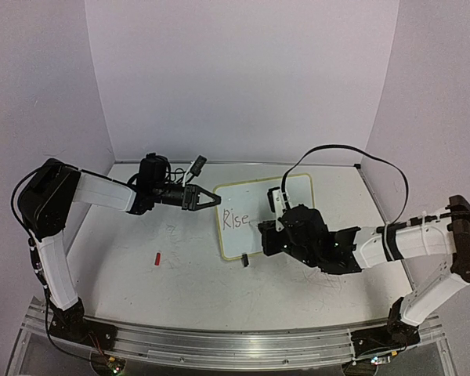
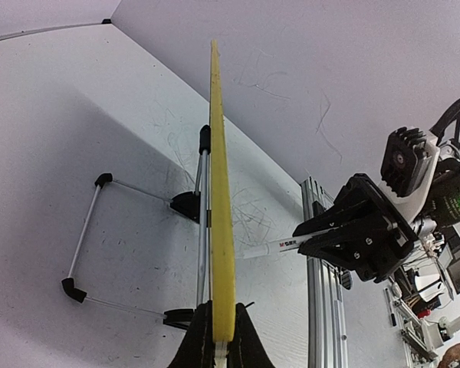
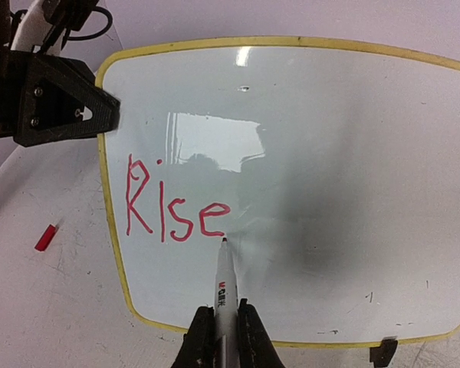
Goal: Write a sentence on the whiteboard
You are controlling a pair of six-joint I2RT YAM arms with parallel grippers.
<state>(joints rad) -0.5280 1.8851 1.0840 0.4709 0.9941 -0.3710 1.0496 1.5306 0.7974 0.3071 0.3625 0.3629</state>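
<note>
The whiteboard (image 1: 290, 205) stands propped, with a pale yellow rim. In the right wrist view the whiteboard (image 3: 330, 153) bears the red word "Rise" (image 3: 176, 208) at its left. My left gripper (image 1: 215, 199) is shut on the board's left rim; the left wrist view shows the yellow rim (image 2: 219, 192) edge-on between the left gripper's (image 2: 221, 341) jaws. My right gripper (image 3: 225, 337) is shut on a white marker (image 3: 225, 280), whose dark tip is at the board at the lower end of the "e". The right gripper (image 1: 262, 227) is in front of the board.
A red marker cap (image 1: 157, 258) lies on the scribbled tabletop left of the board. The board's wire stand with black feet (image 2: 83, 245) rests behind it. An aluminium rail (image 1: 219, 341) runs along the near edge. Walls close in the back and sides.
</note>
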